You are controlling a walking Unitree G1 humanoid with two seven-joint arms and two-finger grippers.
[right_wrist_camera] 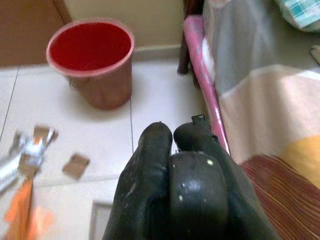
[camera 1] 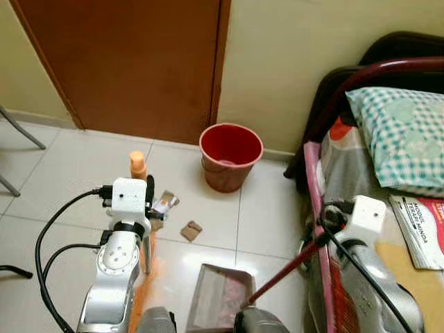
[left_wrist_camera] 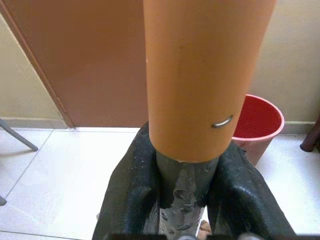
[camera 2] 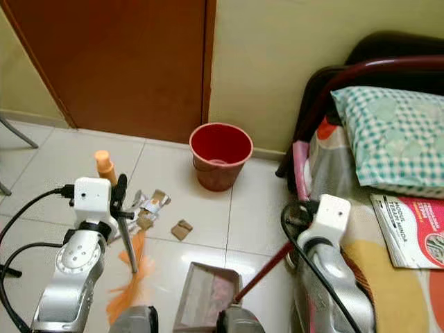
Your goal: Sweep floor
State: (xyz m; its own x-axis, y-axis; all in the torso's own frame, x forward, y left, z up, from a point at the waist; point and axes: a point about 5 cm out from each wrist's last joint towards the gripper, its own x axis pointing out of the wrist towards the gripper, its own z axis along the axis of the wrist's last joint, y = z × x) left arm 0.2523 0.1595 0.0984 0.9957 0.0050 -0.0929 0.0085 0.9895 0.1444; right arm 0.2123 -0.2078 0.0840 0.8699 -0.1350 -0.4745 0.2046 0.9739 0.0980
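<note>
**Broom in left gripper, dustpan handle in right, scraps on tile by red bucket**

Left gripper (camera 2: 121, 198) sits lower left of the frame, fingers clenched round the grey shaft of the broom (camera 2: 128, 250). Left wrist view shows both black fingers (left_wrist_camera: 131, 200) pressed against the grey shaft just under its orange sleeve. Orange cap of the broom handle (camera 1: 137, 165) pokes up above the wrist. Orange bristles (camera 2: 128, 284) fan out on the tile at lower left, blurred.

Right gripper (camera 1: 320, 229) is at lower right, beside the bed edge, grasping a dark red handle (camera 1: 284, 272) that runs diagonally down to the dustpan (camera 1: 218, 295). Right wrist view: fingers (right_wrist_camera: 150, 170) closed together, handle's black end showing in front of them. Dustpan lies flat on the floor at bottom centre, open mouth toward the scraps, something pinkish inside, too blurred to tell what.

Litter: a brown cardboard piece (camera 1: 191, 230) on the tile left of centre, apart from the dustpan; a cluster of crumpled wrappers (camera 2: 147, 206) just beside the left gripper.

Red bucket (camera 1: 230, 156) stands upright in the centre, near the wall and the brown door (camera 1: 132, 62). Bed (camera 1: 368, 208) fills the right side, with a checked pillow (camera 1: 406, 139) and a red-white booklet (camera 1: 423, 229) on it. Black cables loop at lower left.
</note>
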